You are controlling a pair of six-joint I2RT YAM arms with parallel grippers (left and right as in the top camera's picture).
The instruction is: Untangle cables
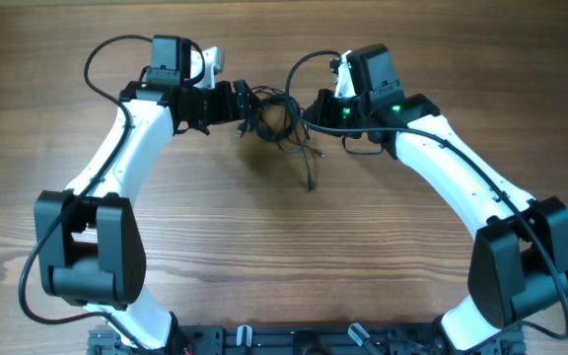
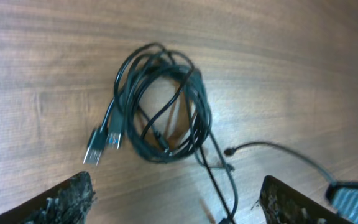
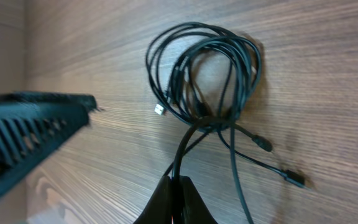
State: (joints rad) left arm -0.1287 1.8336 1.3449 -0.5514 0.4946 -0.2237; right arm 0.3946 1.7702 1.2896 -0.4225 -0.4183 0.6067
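Table (image 1: pixel 284 266): cables (image 1: pixel 272 118) are coiled at far centre, between both arms. Left gripper (image 1: pixel 242 103) is spread wide and empty, with the coil just ahead of it. Right gripper (image 3: pixel 176 196) is clamped on strands running from the coil. Long axis is judged far-to-near. The tail plug (image 1: pixel 311 185) is pointed toward the base.

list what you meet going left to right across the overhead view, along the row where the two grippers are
left gripper, jaws open → cables, a tangled coil lying on the table → right gripper, shut on strands leading out of the coil
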